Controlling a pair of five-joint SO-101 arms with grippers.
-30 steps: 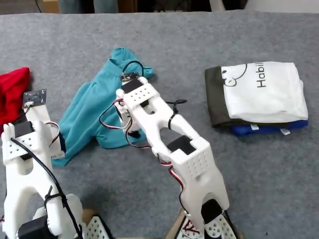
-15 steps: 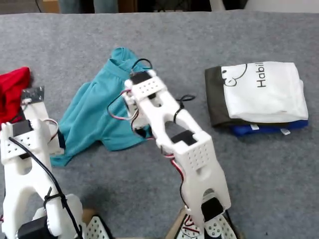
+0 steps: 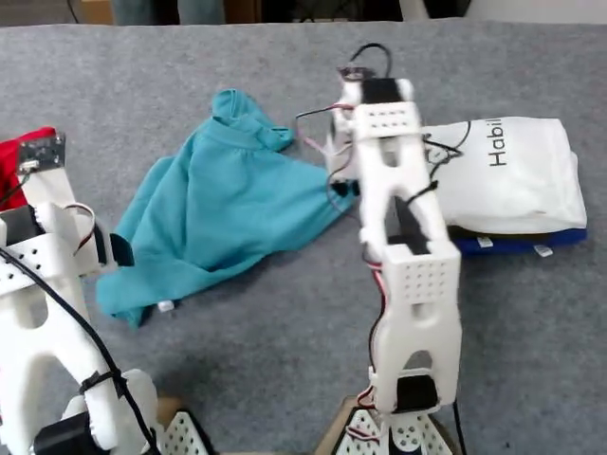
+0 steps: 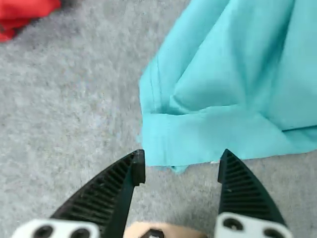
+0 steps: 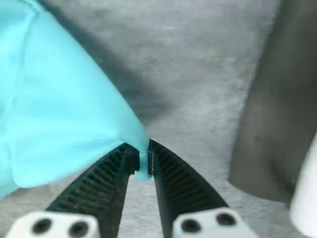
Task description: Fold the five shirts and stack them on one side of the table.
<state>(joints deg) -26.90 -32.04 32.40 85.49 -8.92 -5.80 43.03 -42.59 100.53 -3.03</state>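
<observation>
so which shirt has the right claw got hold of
The teal fabric shirt, lying unfolded mid-table: the right claw grips its corner. The white shirt, dark grey shirt and blue shirt sit folded in a stack; the red shirt lies apart.

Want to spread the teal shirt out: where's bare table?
Bare table runs along the far edge, and on the arms' side of the teal shirt and the folded stack. Crowded between those two, where the right gripper pinches the shirt.

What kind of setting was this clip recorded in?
Probably a robotics test bench: a grey felt-covered table, two white arms based at its near edge, and a stack of folded shirts beside a loose teal shirt.
</observation>
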